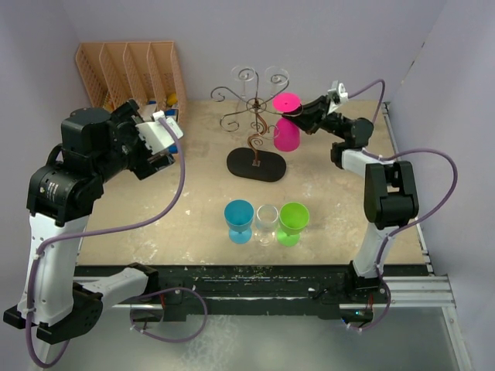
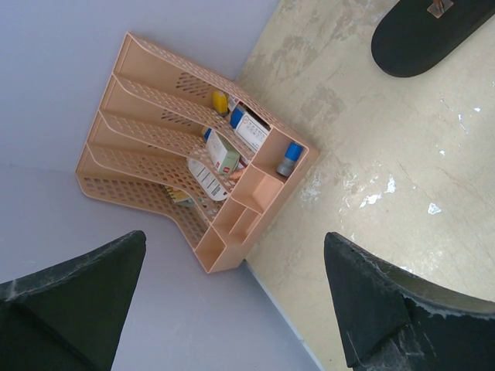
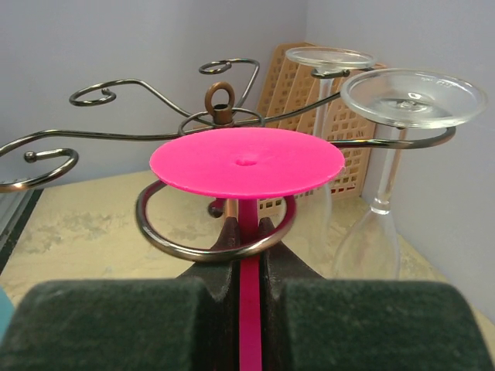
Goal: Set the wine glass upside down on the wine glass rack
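A pink wine glass (image 1: 287, 131) hangs upside down at the right side of the wine glass rack (image 1: 255, 117), a thin dark wire stand on a black oval base (image 1: 257, 165). My right gripper (image 3: 247, 230) is shut on its pink stem (image 3: 249, 309). The stem passes through a curled wire ring (image 3: 166, 239), and the round pink foot (image 3: 247, 161) lies just over that ring; whether it touches I cannot tell. My left gripper (image 1: 160, 133) is raised at the left, open and holding nothing, its fingers (image 2: 387, 301) wide apart.
Two clear glasses (image 3: 402, 100) (image 3: 329, 62) hang upside down on the rack's far arms. A blue (image 1: 239, 220), a clear (image 1: 267, 224) and a green glass (image 1: 293, 222) stand in a row near the front. A peach slotted organizer (image 1: 131, 73) fills the back left corner.
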